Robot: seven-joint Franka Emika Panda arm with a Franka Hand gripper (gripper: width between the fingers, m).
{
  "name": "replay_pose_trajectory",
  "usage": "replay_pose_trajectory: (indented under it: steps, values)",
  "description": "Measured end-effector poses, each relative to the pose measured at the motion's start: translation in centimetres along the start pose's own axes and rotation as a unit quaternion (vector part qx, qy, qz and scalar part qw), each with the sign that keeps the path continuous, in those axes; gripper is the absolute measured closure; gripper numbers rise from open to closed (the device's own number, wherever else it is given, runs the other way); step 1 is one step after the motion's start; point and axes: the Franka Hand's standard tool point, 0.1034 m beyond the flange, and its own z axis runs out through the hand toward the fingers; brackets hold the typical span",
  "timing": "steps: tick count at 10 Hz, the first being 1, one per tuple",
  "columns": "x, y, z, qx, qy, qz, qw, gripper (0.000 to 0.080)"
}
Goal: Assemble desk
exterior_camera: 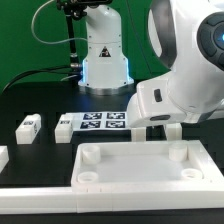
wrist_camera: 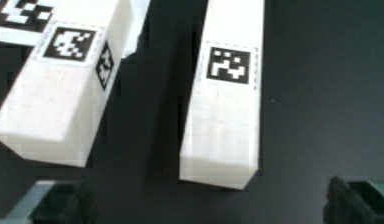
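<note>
1. Desk in loose white plastic parts, with the rimmed rectangular tabletop panel (exterior_camera: pixel 135 166) flat on the black table (exterior_camera: pixel 25 100) and a round socket at each corner.
2. Beyond the panel's far edge, toward the exterior view's left: a short leg post (exterior_camera: pixel 28 125) and a second leg post (exterior_camera: pixel 62 125), lying apart from each other and from the panel, each with a dark tag.
3. Close under the wrist camera: a single-tag post (wrist_camera: pixel 224 110) and a two-tag post (wrist_camera: pixel 64 90), long and square, side by side without touching. Cannot tell their place relative to the panel.
4. Gripper (wrist_camera: pixel 207 205) spread wide, dark fingers (wrist_camera: pixel 52 205) far apart, grasping nothing and touching neither post. End of the single-tag post just short of the gap between them.
5. White arm (exterior_camera: pixel 185 80) above the panel's far corner on the exterior view's right, hiding the gripper there.
6. Marker board (exterior_camera: pixel 100 122) just beyond the panel's far edge. Low rail (exterior_camera: pixel 40 200) along the near edge, contact unclear. White base (exterior_camera: pixel 105 60) and green backdrop (exterior_camera: pixel 20 40) farther behind.
</note>
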Motion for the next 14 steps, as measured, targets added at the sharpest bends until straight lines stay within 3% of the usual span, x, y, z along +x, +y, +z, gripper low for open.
replay_pose_trajectory:
  steps: [2, 7, 9, 11, 12, 13, 14]
  values:
    - [0.0, -0.1, 0.1, 0.000, -0.001, 0.002, 1.000, 0.0150]
    - [0.4, -1.0, 4.1, -0.007, -0.016, 0.010, 1.000, 0.0150]
    - [0.5, -1.2, 4.4, -0.009, -0.019, 0.011, 1.000, 0.0150]
    - [0.5, -1.2, 4.4, -0.009, -0.019, 0.011, 1.000, 0.0403]
    - [0.5, -1.2, 4.4, -0.009, -0.019, 0.011, 1.000, 0.0403]
    - [0.5, -1.2, 4.4, -0.009, -0.019, 0.011, 1.000, 0.0509]
    - [0.5, -1.3, 4.4, -0.009, -0.019, 0.011, 1.000, 0.0509]
